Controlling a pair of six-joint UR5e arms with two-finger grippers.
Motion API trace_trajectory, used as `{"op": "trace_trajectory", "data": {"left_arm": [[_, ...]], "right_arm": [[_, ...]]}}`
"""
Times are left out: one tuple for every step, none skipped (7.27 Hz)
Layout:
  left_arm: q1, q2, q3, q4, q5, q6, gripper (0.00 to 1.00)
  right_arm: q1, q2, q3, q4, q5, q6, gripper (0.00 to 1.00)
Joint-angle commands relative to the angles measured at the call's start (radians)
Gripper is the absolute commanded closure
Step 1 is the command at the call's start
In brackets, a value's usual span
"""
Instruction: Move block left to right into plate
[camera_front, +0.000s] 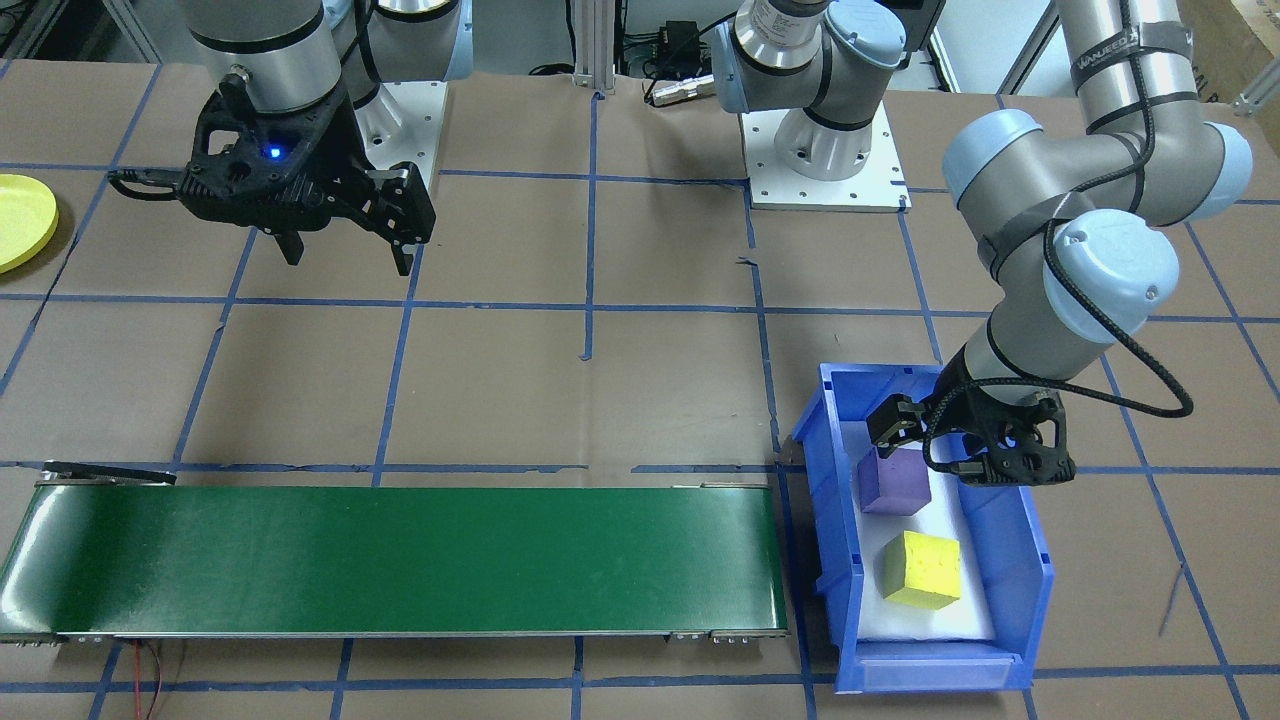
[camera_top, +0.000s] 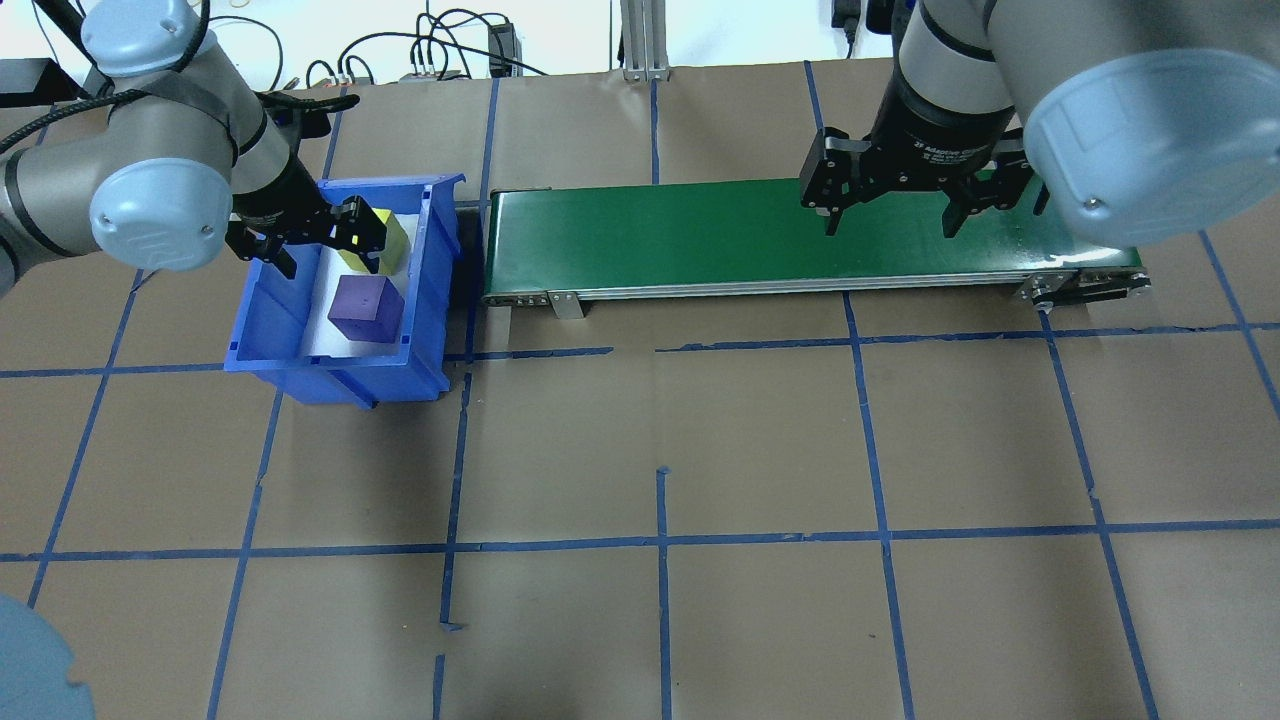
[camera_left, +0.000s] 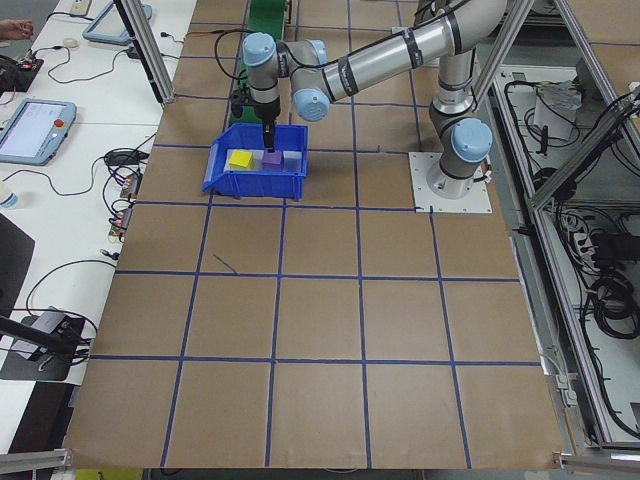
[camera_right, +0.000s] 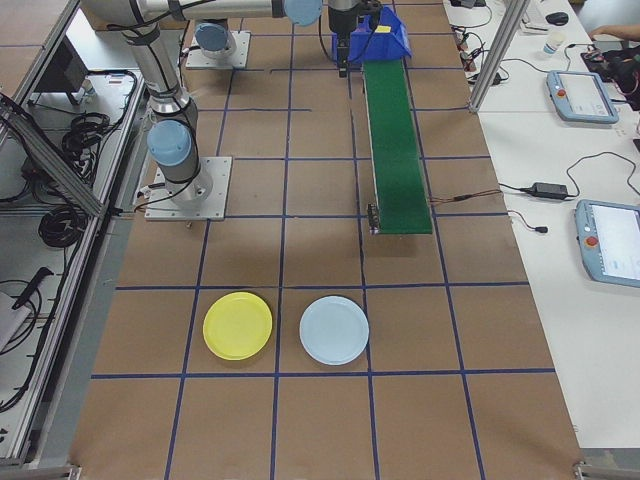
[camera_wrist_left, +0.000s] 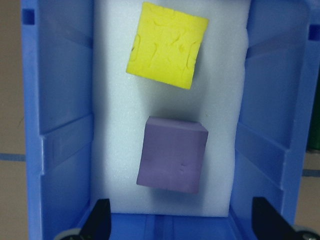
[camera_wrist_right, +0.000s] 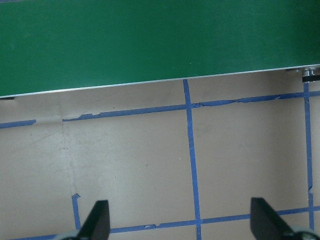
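Hovering left hand (camera_front: 968, 447) above purple block (camera_front: 893, 481)

Glossy blue plastic on the bin (camera_wrist_left: 60, 150), lined with white matt foam (camera_wrist_left: 117, 125). Rough, pitted yellow block (camera_wrist_left: 166, 45); smoother matt purple block (camera_wrist_left: 173, 154). Sheeny green belt (camera_front: 400, 555), matt brown paper tabletop (camera_top: 760, 440).

Your yellow plate (camera_front: 22, 222) is cut off at the front-facing view's 9 o'clock edge. From overhead, the left gripper (camera_top: 318, 240) hides part of the yellow block (camera_top: 392, 238). In both wrist views, only fingertips (camera_wrist_left: 98, 220) show at 6 o'clock. In the right side view, the bin (camera_right: 390, 35) is too small to tell its contents.
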Motion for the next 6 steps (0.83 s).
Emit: {"op": "trace_trajectory", "data": {"left_arm": [[0.0, -0.048, -0.001, 0.04, 0.002, 0.107, 0.01], [0.0, -0.068, -0.001, 0.041, -0.001, 0.107, 0.01], [0.002, -0.083, -0.001, 0.05, -0.002, 0.109, 0.02], [0.002, -0.092, -0.003, 0.055, 0.003, 0.119, 0.02], [0.002, -0.102, -0.018, 0.057, 0.005, 0.125, 0.02], [0.002, -0.105, -0.04, 0.079, 0.006, 0.127, 0.02]], "right_arm": [[0.0, 0.0, 0.0, 0.001, -0.001, 0.0, 0.0], [0.0, 0.0, -0.002, 0.001, 0.0, 0.0, 0.0], [0.0, 0.0, 0.0, 0.003, 0.0, 0.0, 0.0], [0.0, 0.0, 0.0, 0.003, 0.0, 0.0, 0.0], [0.0, 0.0, 0.0, 0.003, -0.001, 0.0, 0.0], [0.0, 0.0, 0.0, 0.003, -0.001, 0.0, 0.0]]}}
